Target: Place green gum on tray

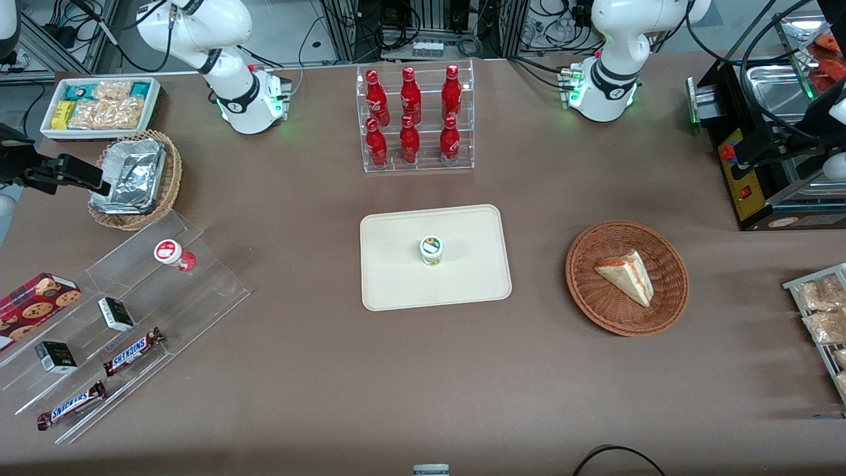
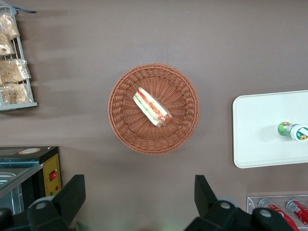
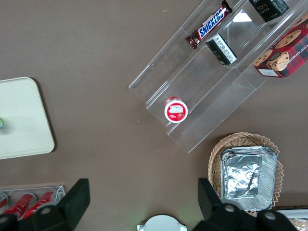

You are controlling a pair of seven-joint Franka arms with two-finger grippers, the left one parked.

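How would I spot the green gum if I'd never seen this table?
Find the cream tray at the table's middle, nearer the camera than the rack of red bottles. The green gum stands upright on it, alone: white-and-green lid, yellow-green body. The gripper hovers open near the foil tray in the wicker basket.

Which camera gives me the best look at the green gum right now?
The front view: the green gum stands upright, whole, mid-tray. The left wrist view shows it at the frame edge; the right wrist view only a sliver. The open hand is above the table near the acrylic shelf.
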